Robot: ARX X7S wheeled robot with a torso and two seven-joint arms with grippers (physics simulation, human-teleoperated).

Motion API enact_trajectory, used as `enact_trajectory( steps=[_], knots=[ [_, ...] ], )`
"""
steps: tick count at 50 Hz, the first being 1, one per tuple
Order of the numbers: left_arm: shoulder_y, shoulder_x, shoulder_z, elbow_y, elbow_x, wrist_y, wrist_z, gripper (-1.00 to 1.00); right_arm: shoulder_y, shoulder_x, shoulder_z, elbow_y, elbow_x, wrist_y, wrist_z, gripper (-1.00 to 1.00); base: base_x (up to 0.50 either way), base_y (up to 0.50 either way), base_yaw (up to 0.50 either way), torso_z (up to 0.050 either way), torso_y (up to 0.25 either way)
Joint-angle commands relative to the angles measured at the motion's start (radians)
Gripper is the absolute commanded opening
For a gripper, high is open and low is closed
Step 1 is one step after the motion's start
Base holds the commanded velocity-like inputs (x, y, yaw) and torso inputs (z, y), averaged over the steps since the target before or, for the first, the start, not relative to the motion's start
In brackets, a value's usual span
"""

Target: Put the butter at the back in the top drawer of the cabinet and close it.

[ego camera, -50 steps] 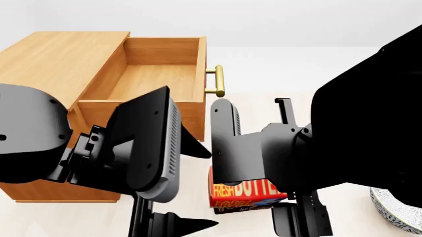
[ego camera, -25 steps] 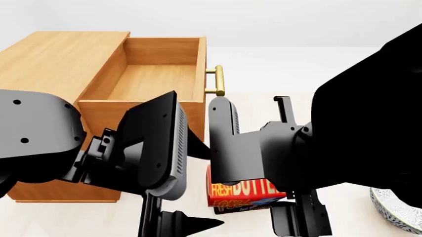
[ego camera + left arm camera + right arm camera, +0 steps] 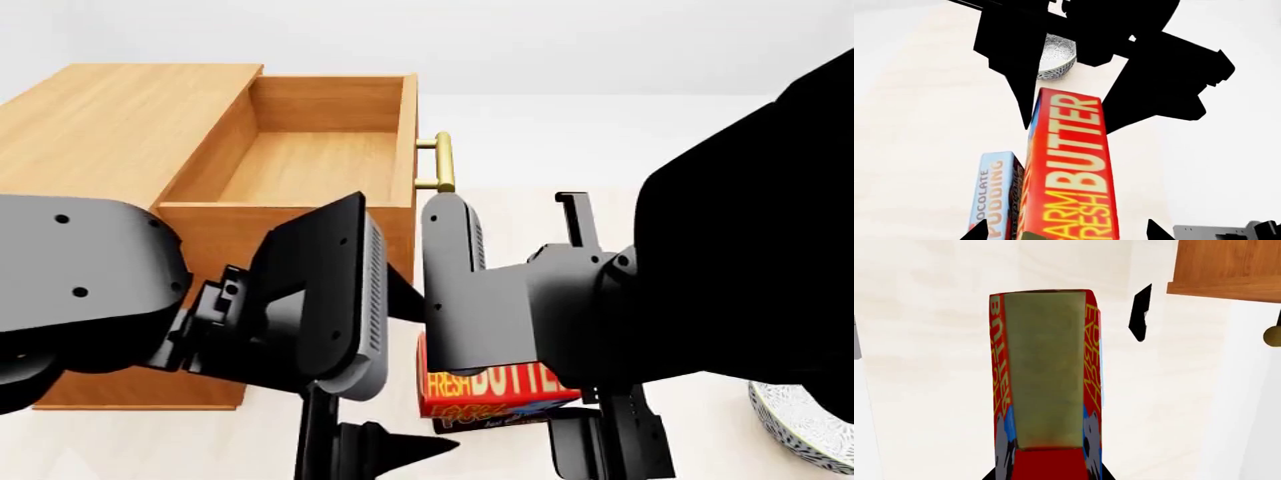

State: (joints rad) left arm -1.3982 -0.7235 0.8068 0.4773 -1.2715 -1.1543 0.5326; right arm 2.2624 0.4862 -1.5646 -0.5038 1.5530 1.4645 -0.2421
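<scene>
My right gripper (image 3: 1047, 471) is shut on the butter (image 3: 1044, 375), a small red box with yellow lettering, gripping it by its sides. In the head view the butter (image 3: 487, 392) shows low in the middle, below the right arm. My left gripper (image 3: 1067, 232) is open, its two black fingertips wide apart on either side of the butter (image 3: 1071, 165). The cabinet (image 3: 120, 120) stands at the left. Its top drawer (image 3: 334, 100) is pulled out and open, with a brass handle (image 3: 437, 165) on its front. Nothing lies in the part of the drawer that shows.
A blue chocolate pudding box (image 3: 993, 195) lies just beside and below the butter. A patterned bowl (image 3: 801, 420) sits at the lower right on the pale floor surface, and the bowl (image 3: 1054, 56) also shows past the right arm. The cabinet corner (image 3: 1227, 265) is near the butter.
My left arm has swung to the right, closer to the butter and the right arm. The right gripper still holds the butter and has risen only slightly.
</scene>
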Motion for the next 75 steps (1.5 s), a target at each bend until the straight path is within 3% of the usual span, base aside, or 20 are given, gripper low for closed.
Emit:
enact_trajectory(
  steps=[1, 9, 10, 45, 46, 75],
  knots=[
    [0.013, 0.004, 0.006, -0.006, 0.017, 0.019, -0.002, 1.00, 0.013, 0.002, 0.010, 0.004, -0.040, -0.001, 0.007, -1.00, 0.00, 0.00, 0.00, 0.000, 0.000],
    [0.014, 0.005, 0.003, -0.002, 0.003, 0.018, -0.013, 1.00, 0.015, 0.005, 0.013, 0.003, -0.044, -0.001, 0.002, -1.00, 0.00, 0.00, 0.00, 0.000, 0.000],
    [0.013, 0.006, 0.002, -0.002, -0.002, 0.017, -0.016, -1.00, 0.015, 0.005, 0.013, 0.003, -0.043, -0.001, 0.002, -1.00, 0.00, 0.00, 0.00, 0.000, 0.000],
    [0.017, 0.008, -0.047, -0.042, -0.059, 0.047, -0.082, -1.00, 0.009, 0.004, 0.006, 0.007, -0.054, -0.006, -0.002, -1.00, 0.00, 0.00, 0.00, 0.001, 0.000],
    [0.017, 0.007, -0.049, -0.042, -0.061, 0.047, -0.085, -1.00, 0.009, 0.003, 0.006, 0.009, -0.050, -0.005, 0.000, 1.00, 0.00, 0.00, 0.00, 0.000, 0.000],
    [0.034, -0.075, -0.057, -0.053, -0.020, 0.072, -0.061, -1.00, 0.017, 0.045, -0.014, 0.013, -0.092, 0.007, -0.035, 1.00, 0.00, 0.00, 0.00, 0.000, 0.000]
  ],
)
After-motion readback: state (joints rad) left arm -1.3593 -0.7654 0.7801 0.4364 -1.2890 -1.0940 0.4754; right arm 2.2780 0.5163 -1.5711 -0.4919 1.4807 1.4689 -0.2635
